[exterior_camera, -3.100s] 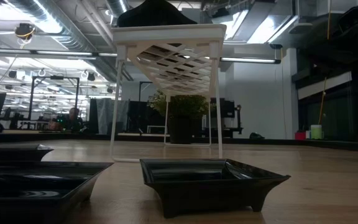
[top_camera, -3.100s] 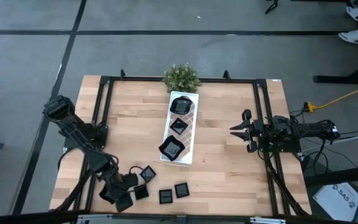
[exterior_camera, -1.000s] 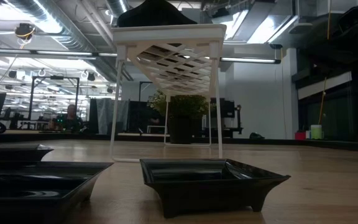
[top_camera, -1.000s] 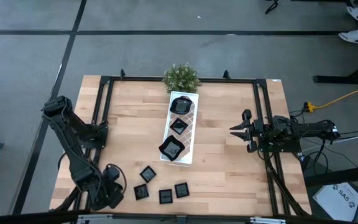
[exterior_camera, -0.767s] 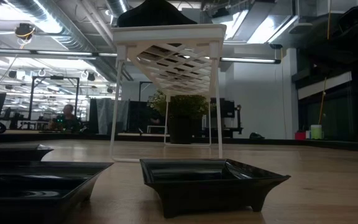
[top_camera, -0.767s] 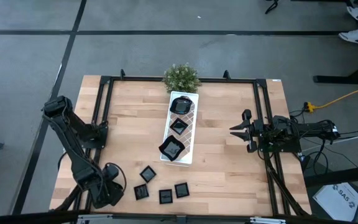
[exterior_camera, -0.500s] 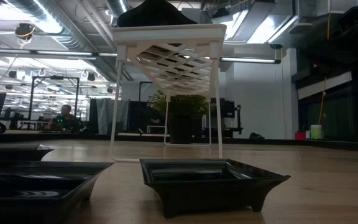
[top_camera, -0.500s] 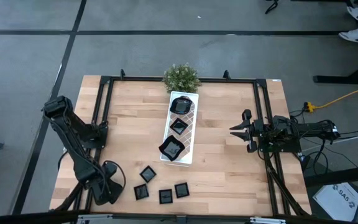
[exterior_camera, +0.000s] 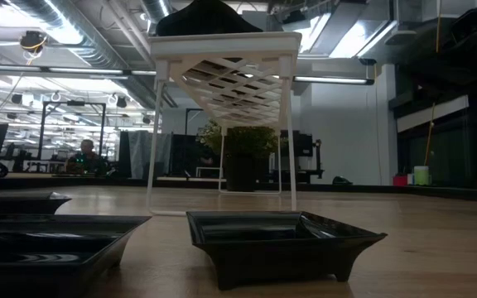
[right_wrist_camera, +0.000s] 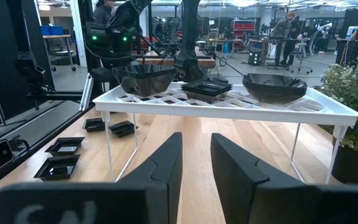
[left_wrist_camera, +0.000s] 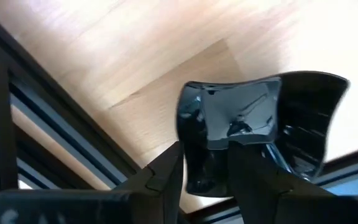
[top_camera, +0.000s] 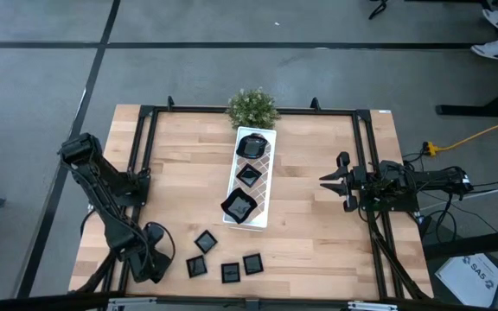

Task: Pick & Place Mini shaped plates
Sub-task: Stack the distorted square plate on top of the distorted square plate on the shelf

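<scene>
Left end effector (top_camera: 156,259) sat low at the near-left corner of the desk (top_camera: 180,181), close to the dark frame rail. In the left wrist view its fingers (left_wrist_camera: 166,174) were part open at the rim of a black dish (left_wrist_camera: 253,124) not yet gripped, wavy-edged and glossy, resting on the wood.

Four other loose dishes lay on the desk near the front edge, just beside the left end effector: one (top_camera: 205,241) nearest the tray, one (top_camera: 196,267) below it, one (top_camera: 230,273) at the front, and one (top_camera: 252,263) furthest right. All four sat apart from each other and flat.

White lattice tray (top_camera: 264,186) stood on thin legs at desk centre, running away from the front edge. It carried three dishes in a row: a square one (top_camera: 239,206) at the near end, a smaller square one (top_camera: 249,174) in the middle, a round one (top_camera: 252,144) at the far end. A green potted plant (top_camera: 252,107) stood just beyond the far end.

Right end effector (top_camera: 328,181) waited at the right side of the desk, well apart from the tray, fingers (right_wrist_camera: 160,168) a narrow gap apart and holding nothing.
</scene>
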